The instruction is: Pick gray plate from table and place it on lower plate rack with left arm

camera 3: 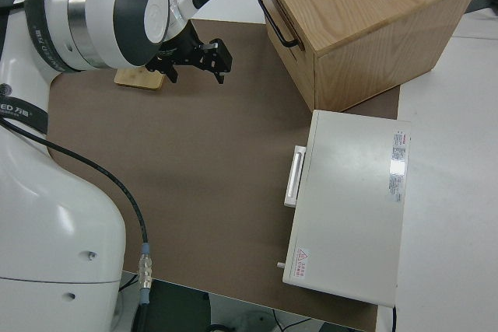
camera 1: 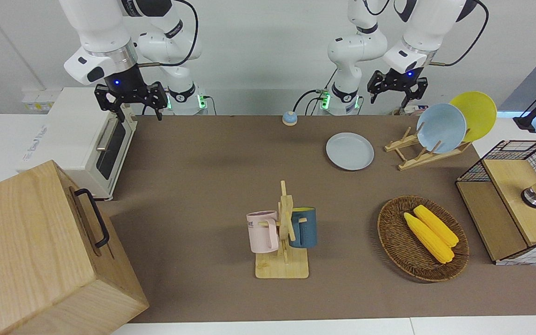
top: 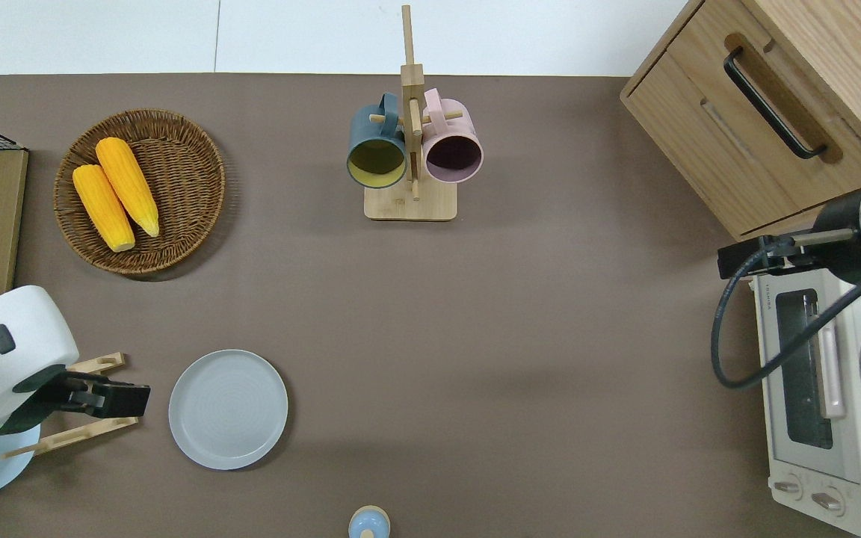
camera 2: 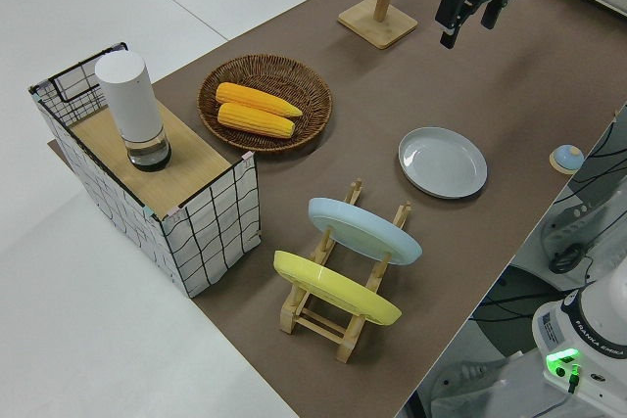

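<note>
On the brown desk (camera 1: 212,186), toward the left arm's end, the gray plate (camera 1: 350,151) lies flat, with nothing on it and nothing touching it. Just beside it, closer to that end, stands the lower plate rack (camera 1: 424,149), slanted, with a light-blue plate (camera 1: 441,128) and a yellow plate (camera 1: 475,114) leaning in its slots. The left end effector (top: 113,398) hangs in the air over the rack's rails, close to the gray plate's edge, its fingers spread apart and empty. Farther from the robots sit a wicker basket (camera 1: 396,237) with two corn cobs (camera 1: 431,232), and a wooden mug stand (camera 1: 284,232) carrying a pink mug (camera 1: 263,231) and a dark teal mug (camera 1: 303,227). The right arm is parked, its end effector (camera 1: 132,100) likewise spread and empty.
</note>
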Action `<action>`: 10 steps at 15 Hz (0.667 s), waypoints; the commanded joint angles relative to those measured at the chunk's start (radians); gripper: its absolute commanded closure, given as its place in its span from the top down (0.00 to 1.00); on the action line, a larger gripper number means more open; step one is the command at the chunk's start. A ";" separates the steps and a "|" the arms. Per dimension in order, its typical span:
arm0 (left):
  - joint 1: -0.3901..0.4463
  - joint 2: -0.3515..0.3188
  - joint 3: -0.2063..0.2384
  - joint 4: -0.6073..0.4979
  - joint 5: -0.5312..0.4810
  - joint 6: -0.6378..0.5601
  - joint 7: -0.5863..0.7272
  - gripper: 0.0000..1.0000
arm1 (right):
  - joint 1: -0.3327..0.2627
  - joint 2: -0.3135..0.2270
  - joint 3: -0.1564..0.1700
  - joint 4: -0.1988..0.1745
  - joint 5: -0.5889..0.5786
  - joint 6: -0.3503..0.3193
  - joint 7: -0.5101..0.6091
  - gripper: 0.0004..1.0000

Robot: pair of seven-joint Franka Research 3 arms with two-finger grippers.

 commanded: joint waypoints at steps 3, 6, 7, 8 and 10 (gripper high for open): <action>-0.009 0.010 0.004 -0.003 0.025 -0.011 -0.010 1.00 | -0.022 0.009 0.021 0.020 -0.003 -0.016 0.013 0.98; -0.007 0.010 0.004 -0.008 0.023 -0.011 -0.009 1.00 | -0.022 0.009 0.021 0.020 -0.003 -0.016 0.013 0.98; -0.009 0.010 0.004 -0.008 0.023 -0.012 -0.009 1.00 | -0.022 0.009 0.021 0.020 -0.003 -0.016 0.013 0.98; -0.010 0.010 0.004 -0.009 0.023 -0.014 -0.007 1.00 | -0.022 0.009 0.021 0.020 -0.003 -0.016 0.013 0.98; -0.012 0.010 0.004 -0.009 0.023 -0.015 -0.007 1.00 | -0.021 0.009 0.021 0.020 -0.003 -0.016 0.013 0.98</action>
